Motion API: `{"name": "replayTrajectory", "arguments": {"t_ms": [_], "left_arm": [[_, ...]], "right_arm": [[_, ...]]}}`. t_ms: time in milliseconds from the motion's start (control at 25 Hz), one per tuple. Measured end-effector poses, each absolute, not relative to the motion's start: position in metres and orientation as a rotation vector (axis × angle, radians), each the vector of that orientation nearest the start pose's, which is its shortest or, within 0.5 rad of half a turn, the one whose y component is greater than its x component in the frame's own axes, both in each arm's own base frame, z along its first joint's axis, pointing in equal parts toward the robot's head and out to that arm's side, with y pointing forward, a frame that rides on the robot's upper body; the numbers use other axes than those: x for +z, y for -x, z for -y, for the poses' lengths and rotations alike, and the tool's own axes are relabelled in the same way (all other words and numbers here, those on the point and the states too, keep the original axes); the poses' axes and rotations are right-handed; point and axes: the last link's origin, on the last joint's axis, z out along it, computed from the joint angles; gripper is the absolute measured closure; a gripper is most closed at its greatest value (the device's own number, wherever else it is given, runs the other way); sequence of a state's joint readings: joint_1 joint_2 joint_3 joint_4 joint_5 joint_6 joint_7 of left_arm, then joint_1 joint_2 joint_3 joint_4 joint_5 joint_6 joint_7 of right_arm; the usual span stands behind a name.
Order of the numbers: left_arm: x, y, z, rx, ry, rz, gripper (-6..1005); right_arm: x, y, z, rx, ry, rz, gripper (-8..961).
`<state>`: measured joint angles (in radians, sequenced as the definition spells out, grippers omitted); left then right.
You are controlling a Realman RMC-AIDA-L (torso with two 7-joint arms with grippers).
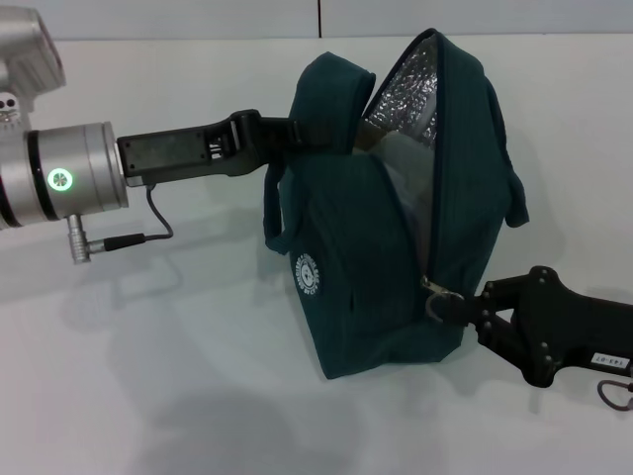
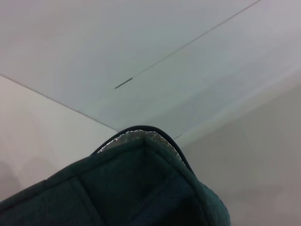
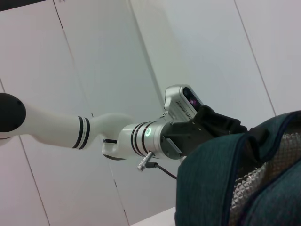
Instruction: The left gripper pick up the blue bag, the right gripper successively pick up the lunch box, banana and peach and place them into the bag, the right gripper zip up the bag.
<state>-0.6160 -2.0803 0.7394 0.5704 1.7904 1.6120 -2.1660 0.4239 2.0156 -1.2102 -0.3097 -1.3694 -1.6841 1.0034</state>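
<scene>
The blue bag [image 1: 376,247] stands on the white table, its mouth open at the top and showing silver foil lining [image 1: 407,94]. My left gripper [image 1: 297,134] is shut on the bag's upper left rim; the right wrist view shows the same hold [image 3: 230,129]. The zip runs down the bag's front to a metal ring pull [image 1: 438,300] low on the right. My right gripper [image 1: 473,309] sits above the table, shut on that ring. Something pale and clear [image 1: 401,168] shows inside the mouth, too little to name. The lunch box, banana and peach are hidden or out of view.
The left wrist's cable [image 1: 148,230] hangs over the table [image 1: 148,376] left of the bag. A cable loop [image 1: 615,392] hangs under the right arm at the frame's edge. A pale wall stands behind the table.
</scene>
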Motion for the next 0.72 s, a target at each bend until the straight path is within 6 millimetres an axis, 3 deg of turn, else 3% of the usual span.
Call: {"name": "replayTrajectory", "arguments": {"t_ms": [440, 720], "left_arm": [[-0.005, 0.211, -0.346, -1.144, 2.522, 1.695, 949], [-0.006, 0.211, -0.346, -1.145, 2.521, 1.697, 943]], "right_arm": [[-0.043, -0.256, -0.274, 1.096, 2.804, -0.591, 900], [-0.046, -0.256, -0.272, 1.066, 2.846, -0.594, 844]]}}
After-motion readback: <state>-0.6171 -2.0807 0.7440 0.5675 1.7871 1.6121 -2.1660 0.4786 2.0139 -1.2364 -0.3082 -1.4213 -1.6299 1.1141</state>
